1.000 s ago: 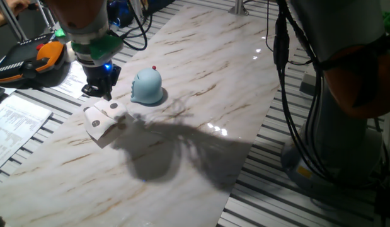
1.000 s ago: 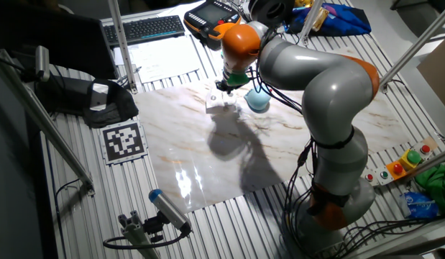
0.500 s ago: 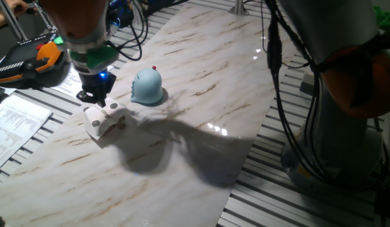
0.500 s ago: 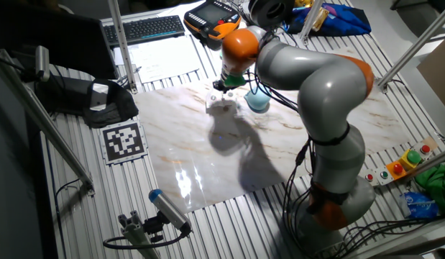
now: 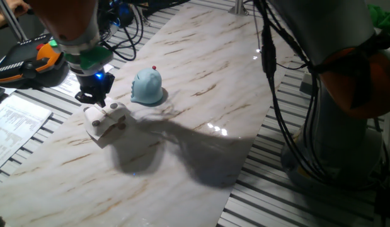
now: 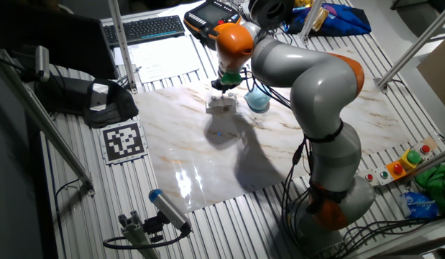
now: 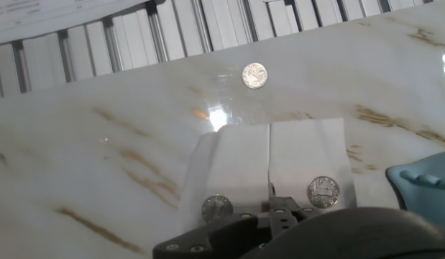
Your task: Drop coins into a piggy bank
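Note:
The light blue dome piggy bank [image 5: 147,86] with its red knob stands on the marble table [image 5: 201,126]; it is also in the other fixed view [image 6: 257,101] and at the hand view's right edge [image 7: 423,183]. My gripper [image 5: 94,98] [image 6: 223,85] hangs just over the off-white block [image 5: 105,120], left of the piggy bank. In the hand view its dark fingertips [image 7: 274,210] meet over the block [image 7: 272,162], with nothing seen between them. Two silver coins [image 7: 217,208] [image 7: 323,191] rest in the block's round slots. A third coin [image 7: 254,75] lies on the table beyond.
An orange and black teach pendant [image 5: 31,60] and printed papers [image 5: 15,120] lie off the table's left side. Slatted metal [image 7: 136,32] borders the marble. The robot's base and cables [image 5: 327,94] stand at the right.
My gripper has shifted a little to the left, away from the piggy bank, and come down closer over the block. The block, piggy bank and coins have not moved.

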`<act>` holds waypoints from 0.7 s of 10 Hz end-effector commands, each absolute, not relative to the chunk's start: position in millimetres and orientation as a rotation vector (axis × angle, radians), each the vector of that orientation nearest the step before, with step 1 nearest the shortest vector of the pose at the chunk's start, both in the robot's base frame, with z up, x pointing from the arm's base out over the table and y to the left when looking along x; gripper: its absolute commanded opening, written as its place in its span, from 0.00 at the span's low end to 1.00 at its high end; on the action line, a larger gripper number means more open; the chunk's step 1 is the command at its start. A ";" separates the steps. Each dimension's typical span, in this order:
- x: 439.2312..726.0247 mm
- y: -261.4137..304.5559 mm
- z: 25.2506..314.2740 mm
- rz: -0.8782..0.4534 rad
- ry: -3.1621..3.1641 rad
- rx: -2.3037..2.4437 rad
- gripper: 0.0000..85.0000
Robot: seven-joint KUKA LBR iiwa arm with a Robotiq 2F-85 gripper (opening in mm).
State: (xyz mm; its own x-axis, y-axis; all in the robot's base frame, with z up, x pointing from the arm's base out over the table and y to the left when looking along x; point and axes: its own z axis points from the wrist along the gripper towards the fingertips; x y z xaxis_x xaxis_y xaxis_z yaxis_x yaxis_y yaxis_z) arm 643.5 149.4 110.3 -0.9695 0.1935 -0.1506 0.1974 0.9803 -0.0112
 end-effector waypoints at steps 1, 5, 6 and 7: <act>643.3 150.0 109.0 -0.036 2.971 0.294 0.00; 646.7 152.0 103.7 -0.031 2.977 0.245 0.20; 646.7 151.9 103.7 -0.031 2.981 0.245 0.20; 646.8 151.7 103.7 -0.041 2.986 0.243 0.20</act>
State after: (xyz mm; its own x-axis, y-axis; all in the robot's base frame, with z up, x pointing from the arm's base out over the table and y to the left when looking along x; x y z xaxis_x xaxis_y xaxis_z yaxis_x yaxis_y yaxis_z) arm 646.8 151.6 103.6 -0.9763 0.1585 -0.1474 0.1626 0.9866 -0.0157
